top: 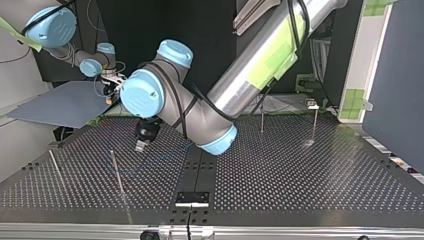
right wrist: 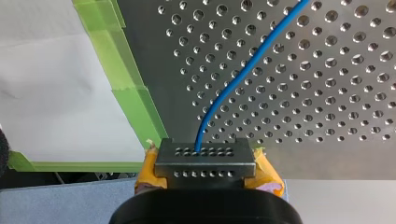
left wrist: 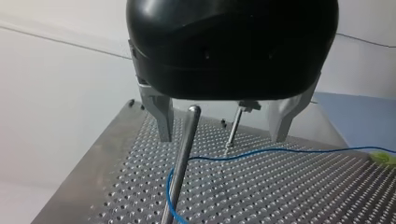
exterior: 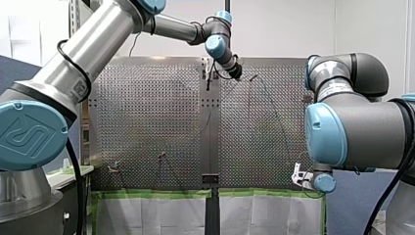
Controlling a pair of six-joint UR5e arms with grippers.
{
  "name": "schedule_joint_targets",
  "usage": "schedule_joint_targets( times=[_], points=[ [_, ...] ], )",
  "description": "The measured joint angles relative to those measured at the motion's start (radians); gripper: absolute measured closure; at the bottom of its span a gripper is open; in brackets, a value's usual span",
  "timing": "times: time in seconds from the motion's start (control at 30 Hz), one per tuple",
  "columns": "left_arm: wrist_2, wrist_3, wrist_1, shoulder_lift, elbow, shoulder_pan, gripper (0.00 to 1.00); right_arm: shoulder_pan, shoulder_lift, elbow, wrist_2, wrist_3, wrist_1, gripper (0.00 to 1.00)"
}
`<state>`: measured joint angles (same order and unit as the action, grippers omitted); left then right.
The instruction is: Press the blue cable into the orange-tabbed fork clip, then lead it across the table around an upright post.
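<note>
**Left gripper** [left wrist: 222, 137]: black body, two bare metal fingers [left wrist: 163, 119] set wide apart with nothing between them. It hangs above the surface without touching it. In the top view it sits left of the centre seam [top: 141, 144]. In the front view it is at the far middle of the surface [exterior: 237, 73].

**Right gripper** [right wrist: 205, 161]: yellow pads flank a dark perforated block at its tip, closed upon the cable's end. It is stationed at the surface's edge, in the near right corner of the front view [exterior: 297, 175] and at the far left of the top view [top: 109, 92].

**Thin blue cable** [left wrist: 280, 150]: it leaves my right gripper's tip and runs in a shallow curve over the holes [right wrist: 233, 88]. In the left wrist view it crosses the surface below and ahead of my left gripper's open fingers, apart from them. It passes behind the nearer post and bends round its far side toward the camera. Whether it touches the post cannot be told.

**Slim upright metal post, round-topped** [left wrist: 183, 154]: it stands ahead of my left gripper, between the lines of its fingers [top: 116, 172].

**Second thin upright metal post** [left wrist: 233, 130]: farther off, just beyond the cable.

**Perforated silver metal surface** [left wrist: 289, 196]: it carries both posts and the cable.

**Green tape strip** [right wrist: 135, 93]: it borders the surface's edge beside my right gripper.
</note>
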<state>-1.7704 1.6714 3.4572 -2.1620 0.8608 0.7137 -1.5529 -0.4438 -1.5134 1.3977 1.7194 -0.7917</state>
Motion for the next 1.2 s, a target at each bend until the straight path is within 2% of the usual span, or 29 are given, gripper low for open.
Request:
schedule_joint_targets(
  times=[0.1, 0.37, 0.73, 1.1, 1.2],
  points=[
    [0.014, -0.015, -0.027, -0.002, -0.007, 0.0, 0.01, 0.0, 0.0, 0.0, 0.0, -0.001, 0.0, 1.0],
    [0.042, 0.0, -0.088, -0.003, -0.017, -0.003, 0.01, 0.0, 0.0, 0.0, 0.0, -0.001, 0.0, 1.0],
    [0.072, 0.023, -0.091, -0.003, -0.017, 0.0, 0.01, 0.0, 0.001, 0.0, 0.0, 0.002, 0.0, 1.0],
    [0.072, 0.069, -0.094, -0.003, -0.017, 0.003, 0.01, -0.003, 0.002, 0.0, 0.0, 0.002, 0.0, 1.0],
    [0.06, 0.083, -0.093, -0.003, -0.017, 0.003, 0.01, -0.003, 0.003, 0.0, 0.0, 0.002, 0.0, 1.0]
  ],
)
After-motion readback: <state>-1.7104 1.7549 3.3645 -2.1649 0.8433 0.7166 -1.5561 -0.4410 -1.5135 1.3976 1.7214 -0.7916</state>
